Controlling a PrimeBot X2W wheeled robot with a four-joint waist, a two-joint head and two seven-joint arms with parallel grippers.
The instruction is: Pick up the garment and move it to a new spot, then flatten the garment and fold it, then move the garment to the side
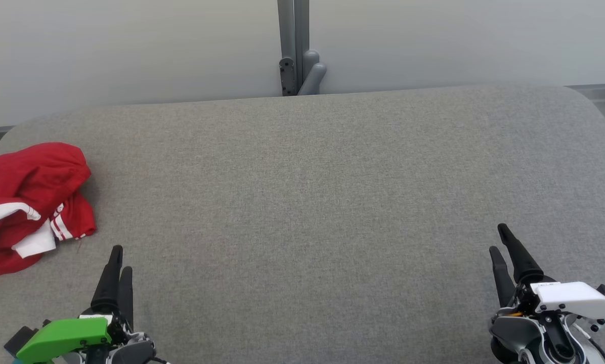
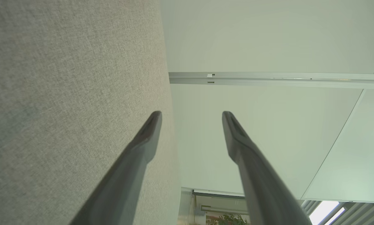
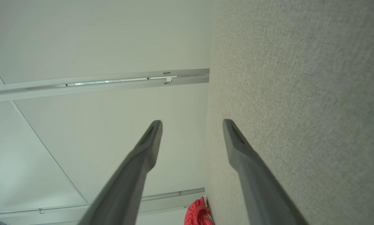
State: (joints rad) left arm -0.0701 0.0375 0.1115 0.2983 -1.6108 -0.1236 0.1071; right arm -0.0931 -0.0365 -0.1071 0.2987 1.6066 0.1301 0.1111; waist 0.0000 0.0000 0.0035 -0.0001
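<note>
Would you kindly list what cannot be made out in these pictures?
- Red garment, head view: left part cut off by the picture's edge; crumpled folds hide its shape.
- Same garment, right wrist view: small, cut by the bottom edge.
- Left hand, head view: overlapping fingers hide their gap.

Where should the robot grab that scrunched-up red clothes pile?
Probably the striped edge of the red garment: it sticks out loose at the heap's near right corner, lying thin on the grey surface. Come from that bare right side with the left jaws, which are open and closest.
</note>
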